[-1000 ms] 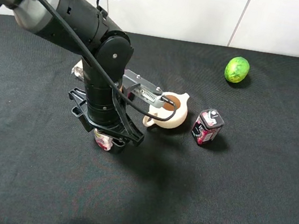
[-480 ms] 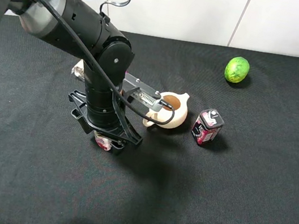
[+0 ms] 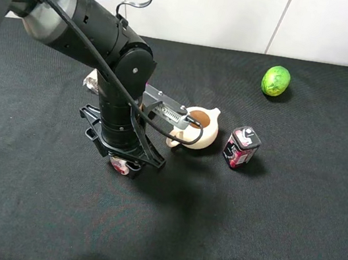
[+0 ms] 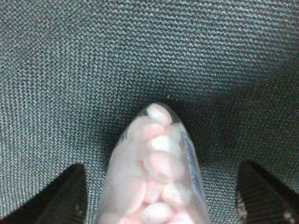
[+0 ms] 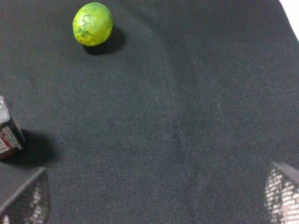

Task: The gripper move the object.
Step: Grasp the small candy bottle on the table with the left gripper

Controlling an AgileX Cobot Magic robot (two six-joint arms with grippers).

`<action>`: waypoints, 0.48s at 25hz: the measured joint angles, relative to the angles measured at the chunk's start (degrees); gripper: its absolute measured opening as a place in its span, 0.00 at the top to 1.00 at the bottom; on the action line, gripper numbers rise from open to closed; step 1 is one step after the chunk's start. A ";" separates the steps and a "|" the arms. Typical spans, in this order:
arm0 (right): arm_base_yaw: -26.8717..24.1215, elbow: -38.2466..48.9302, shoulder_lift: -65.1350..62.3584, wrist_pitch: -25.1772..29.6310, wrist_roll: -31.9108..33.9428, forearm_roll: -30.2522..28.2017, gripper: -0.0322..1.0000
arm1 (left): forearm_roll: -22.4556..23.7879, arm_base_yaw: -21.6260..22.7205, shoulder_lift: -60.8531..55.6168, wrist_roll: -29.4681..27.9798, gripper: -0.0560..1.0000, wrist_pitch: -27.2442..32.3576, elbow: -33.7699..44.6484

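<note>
The object, a small clear bottle (image 4: 154, 172) full of pink and white tablets, sits between my left gripper's (image 4: 161, 186) two black fingers (image 4: 70, 191), just above or on the black cloth. Bare cloth shows between the bottle and each finger, so the jaws stand open around it. In the high view the left gripper (image 3: 122, 160) points straight down and hides most of the bottle (image 3: 119, 167); only its pink-red label peeks out. My right gripper (image 5: 149, 205) is open and empty, far to the right over bare cloth.
A cream teapot (image 3: 199, 127) stands just right of the left arm. A dark red-black carton (image 3: 241, 147) stands right of it, also in the right wrist view (image 5: 8, 133). A green fruit (image 3: 276, 81) lies at the back right. A pale object (image 3: 91, 79) shows behind the arm.
The left gripper has stayed almost still over the bottle, but less of the bottle shows. In the last half second almost nothing moved.
</note>
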 joint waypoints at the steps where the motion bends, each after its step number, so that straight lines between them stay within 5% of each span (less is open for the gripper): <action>1: 0.00 0.00 0.00 0.00 0.00 0.00 0.30 | 0.00 0.00 0.00 0.00 0.32 0.00 0.00; 7: 0.00 0.00 0.00 0.00 0.00 0.00 0.30 | 0.00 0.00 0.00 0.00 0.46 -0.59 0.00; 12: 0.00 0.00 0.00 0.00 0.00 0.00 0.30 | 0.00 0.00 0.00 0.00 0.47 -1.12 0.00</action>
